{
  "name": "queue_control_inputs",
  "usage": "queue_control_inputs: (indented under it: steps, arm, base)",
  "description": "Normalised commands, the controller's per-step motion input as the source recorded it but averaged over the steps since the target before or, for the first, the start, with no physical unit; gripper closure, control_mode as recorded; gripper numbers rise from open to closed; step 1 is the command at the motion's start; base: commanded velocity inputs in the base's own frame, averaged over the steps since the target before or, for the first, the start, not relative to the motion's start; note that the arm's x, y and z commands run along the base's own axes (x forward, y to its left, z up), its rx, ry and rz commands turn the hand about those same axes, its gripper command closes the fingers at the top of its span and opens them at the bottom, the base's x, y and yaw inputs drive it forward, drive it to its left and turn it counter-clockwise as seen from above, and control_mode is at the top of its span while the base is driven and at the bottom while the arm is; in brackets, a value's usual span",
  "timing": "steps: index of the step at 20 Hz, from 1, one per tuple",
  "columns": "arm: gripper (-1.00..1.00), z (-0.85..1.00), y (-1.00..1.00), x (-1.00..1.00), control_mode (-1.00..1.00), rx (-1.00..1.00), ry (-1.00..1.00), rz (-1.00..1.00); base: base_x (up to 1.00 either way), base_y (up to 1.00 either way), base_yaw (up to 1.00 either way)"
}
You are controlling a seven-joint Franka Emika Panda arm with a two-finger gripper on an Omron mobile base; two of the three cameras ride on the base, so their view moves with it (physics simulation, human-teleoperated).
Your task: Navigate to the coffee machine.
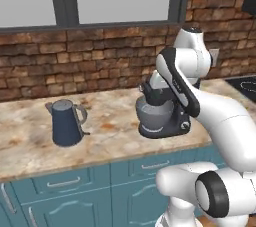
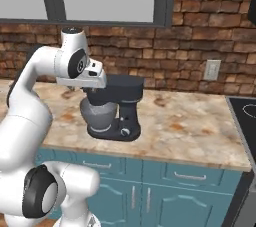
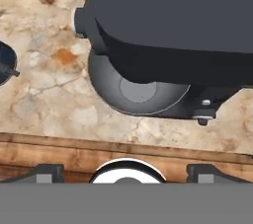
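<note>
My two dark fingertips [image 3: 48, 172] sit wide apart, so my pincer [image 3: 126, 173] is spread and pinching nothing. It hangs above the front edge of the marble counter [image 1: 30, 141], just in front of the dark stand mixer [image 2: 114, 108] with its grey bowl [image 3: 136, 92]. Left of the mixer, well apart from it, stands a dark blue kettle [image 1: 66, 122]. I cannot tell where the coffee machine is.
</note>
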Motion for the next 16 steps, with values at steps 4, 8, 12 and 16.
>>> queue_control_inputs:
  steps: [4, 8, 12, 16]
  arm:
    - [-1.00, 0.00, 0.00, 0.00, 1.00, 0.00, 0.00, 0.00]
    - [-1.00, 0.00, 0.00, 0.00, 1.00, 0.00, 0.00, 0.00]
    - [-1.00, 0.00, 0.00, 0.00, 1.00, 0.00, 0.00, 0.00]
    - [-1.00, 0.00, 0.00, 0.00, 1.00, 0.00, 0.00, 0.00]
  base:
    - [0.00, -1.00, -0.07]
    - [0.00, -1.00, -0.06]
    - [0.00, -1.00, -0.05]
    - [0.00, -1.00, -0.04]
